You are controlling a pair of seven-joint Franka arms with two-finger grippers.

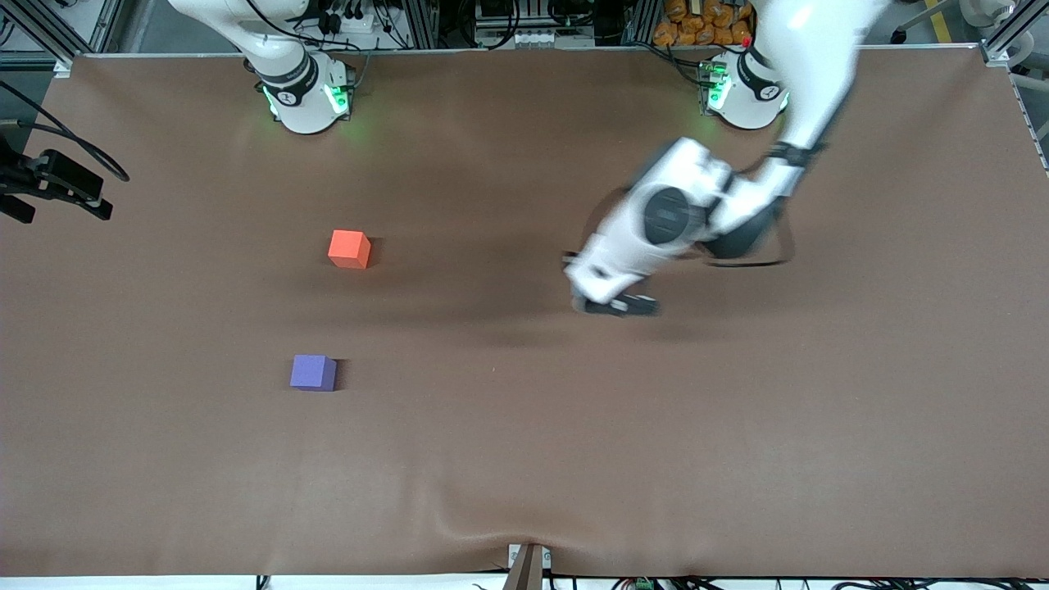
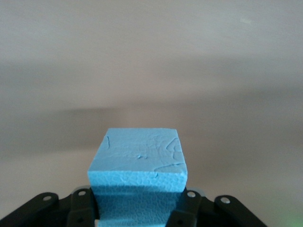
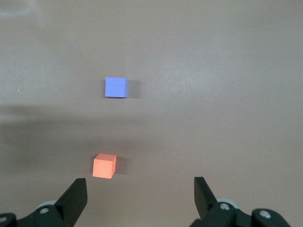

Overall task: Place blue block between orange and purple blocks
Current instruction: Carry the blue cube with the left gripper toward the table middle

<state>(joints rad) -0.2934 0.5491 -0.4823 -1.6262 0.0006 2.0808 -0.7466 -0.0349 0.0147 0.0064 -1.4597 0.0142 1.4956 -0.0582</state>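
The blue block (image 2: pixel 138 156) is a light sky-blue cube held between the fingers of my left gripper (image 2: pixel 137 208), which is shut on it. In the front view the left gripper (image 1: pixel 616 305) hangs over the middle of the table and its hand hides the block. The orange block (image 1: pixel 349 248) sits toward the right arm's end. The purple block (image 1: pixel 313 372) sits nearer the front camera than the orange one, with bare table between them. My right gripper (image 3: pixel 139 179) is open and empty, high above both the orange block (image 3: pixel 104 166) and the purple block (image 3: pixel 115 87); it is at the left edge of the front view.
The brown table (image 1: pixel 737 451) carries only the two cubes. My black right gripper (image 1: pixel 57 184) juts in at the right arm's end. A small bracket (image 1: pixel 529 565) stands at the table's front edge.
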